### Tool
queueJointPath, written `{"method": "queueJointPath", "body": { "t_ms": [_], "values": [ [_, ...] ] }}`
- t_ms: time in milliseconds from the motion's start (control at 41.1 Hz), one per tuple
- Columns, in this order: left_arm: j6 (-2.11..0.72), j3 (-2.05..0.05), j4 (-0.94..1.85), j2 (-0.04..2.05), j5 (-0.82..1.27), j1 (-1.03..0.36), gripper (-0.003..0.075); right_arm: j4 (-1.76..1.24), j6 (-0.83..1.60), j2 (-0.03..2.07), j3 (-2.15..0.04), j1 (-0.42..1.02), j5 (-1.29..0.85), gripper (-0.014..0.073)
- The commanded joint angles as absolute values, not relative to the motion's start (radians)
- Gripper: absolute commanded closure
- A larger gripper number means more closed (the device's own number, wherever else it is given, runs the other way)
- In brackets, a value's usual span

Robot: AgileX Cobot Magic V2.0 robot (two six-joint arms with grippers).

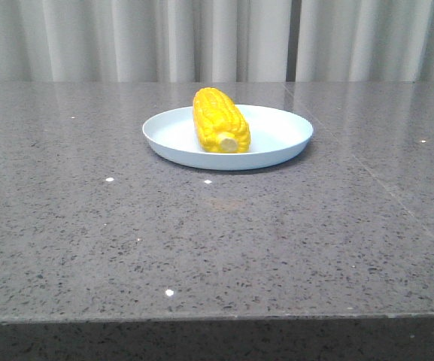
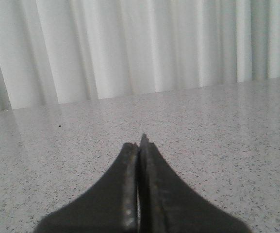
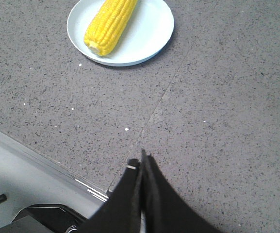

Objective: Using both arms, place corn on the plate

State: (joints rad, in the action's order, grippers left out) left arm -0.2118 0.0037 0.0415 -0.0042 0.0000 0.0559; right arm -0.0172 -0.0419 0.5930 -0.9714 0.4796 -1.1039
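The corn (image 1: 219,121) lies on the plate (image 1: 277,147) at the far middle of the grey worktop (image 1: 201,241) — both the left hand (image 2: 139,145) and the right hand (image 3: 141,162) are pressed closed, empty, well apart from it.

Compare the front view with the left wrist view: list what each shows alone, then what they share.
Only the front view shows the corn lying on the plate, its pale cut end toward the camera. Only the left wrist view shows the left claw, shut and empty, above bare tabletop. Both show the grey speckled table and the white curtain behind it.
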Motion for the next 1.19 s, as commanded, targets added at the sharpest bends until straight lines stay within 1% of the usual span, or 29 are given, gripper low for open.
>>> {"method": "queueJointPath", "body": {
  "t_ms": [0,170,244,341,511,609,779,998,1169],
  "values": [
    [-0.204,0.009,0.048,-0.026,-0.074,0.05,0.0741,-0.019,-0.03,0.596,-0.993,0.48,-1.049,0.0662],
    [-0.204,0.009,0.048,-0.026,-0.074,0.05,0.0741,-0.019,-0.03,0.596,-0.993,0.48,-1.045,0.0662],
    [-0.204,0.009,0.048,-0.026,-0.074,0.05,0.0741,0.019,-0.03,0.559,-0.956,0.46,-0.997,0.0662],
    [-0.204,0.009,0.048,-0.026,-0.074,0.05,0.0741,0.027,-0.03,0.486,-0.846,0.371,-0.822,0.0662],
    [-0.204,0.009,0.048,-0.026,-0.074,0.05,0.0741,0.027,-0.03,0.322,-0.548,0.171,-0.434,0.0662],
    [-0.204,0.009,0.048,-0.026,-0.074,0.05,0.0741,0.026,-0.03,0.219,-0.377,0.067,-0.265,0.0662],
    [-0.204,0.009,0.048,-0.026,-0.074,0.05,0.0741,0.024,-0.03,0.071,-0.13,-0.011,-0.045,0.0662],
    [-0.204,0.009,0.048,-0.026,-0.074,0.05,0.0741,0.0,-0.03,-0.027,0.025,-0.035,0.116,0.0662],
    [-0.204,0.009,0.048,-0.026,-0.074,0.05,0.0741,0.0,-0.03,-0.029,0.022,-0.036,0.1,0.0662]
  ]
}}
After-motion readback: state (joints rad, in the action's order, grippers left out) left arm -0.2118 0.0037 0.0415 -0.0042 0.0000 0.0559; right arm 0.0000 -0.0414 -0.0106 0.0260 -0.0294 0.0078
